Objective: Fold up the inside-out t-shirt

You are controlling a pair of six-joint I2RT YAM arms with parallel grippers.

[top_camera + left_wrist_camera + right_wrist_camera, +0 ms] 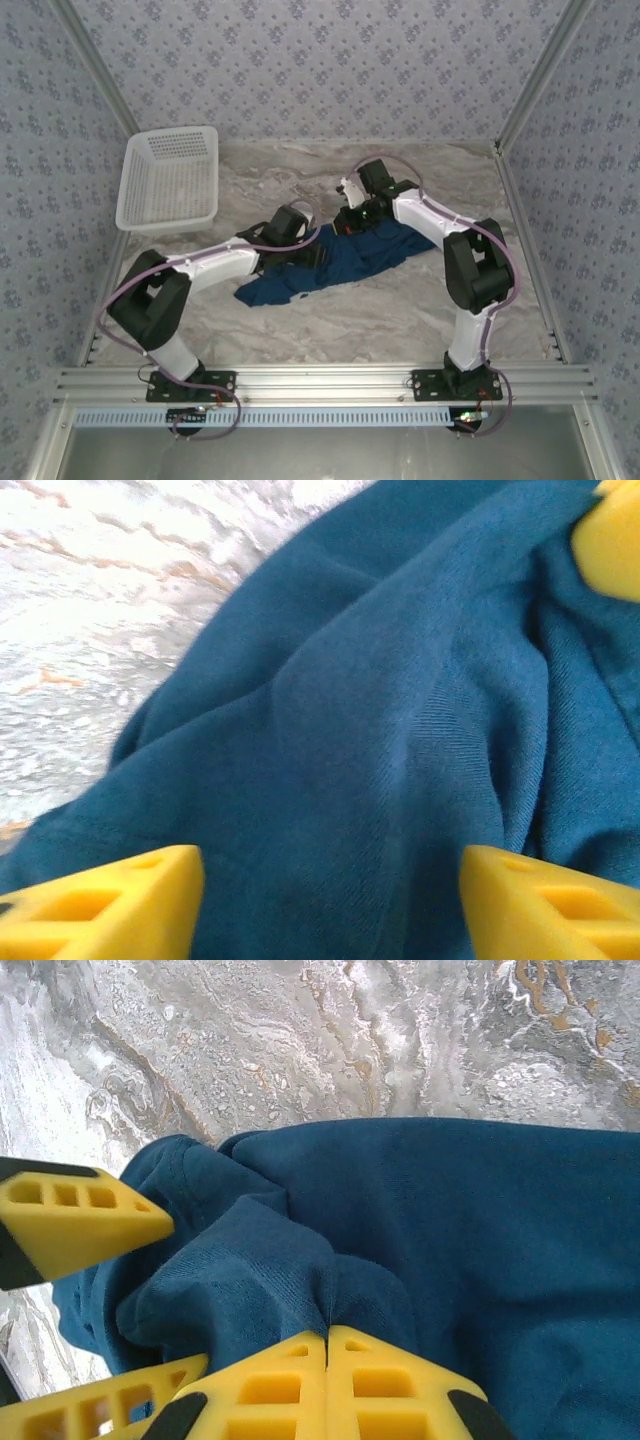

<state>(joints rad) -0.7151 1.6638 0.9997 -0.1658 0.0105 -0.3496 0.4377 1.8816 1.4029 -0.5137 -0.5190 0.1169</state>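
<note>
A: So, how does the right pincer point(327, 1340) stand?
B: Its two yellow fingers point(270, 1390) are pressed flat together, and a ridge of the navy t-shirt point(480, 1240) runs straight into the seam between their tips. It is pinching a fold of the cloth.
A: And the left pincer point(330, 868)?
B: Spread wide. Its fingers point(110, 905) sit far apart at the bottom of its own camera's view, with wrinkled cloth lying between them and stretching away ahead of them.
A: Where does the t-shirt lie relative to the two?
B: Right beneath them. From above, it is a crumpled, elongated heap on the marbled table point(400, 320). One end trails off to the near left, past the left pincer. The other end spreads out to the right of the right pincer.
A: How close are the pincers to each other?
B: Very close. In the right wrist view, both yellow fingers of the left pincer show just to the left of the right pincer's closed tips, with bunched cloth between them.
A: Is bare table near the right pincer?
B: Yes, just ahead of its tips, beyond the cloth's edge.
A: Anything else on the table?
B: A white lattice basket point(170, 180), well apart from the left pincer, off to its far left and not touching the t-shirt.
</note>
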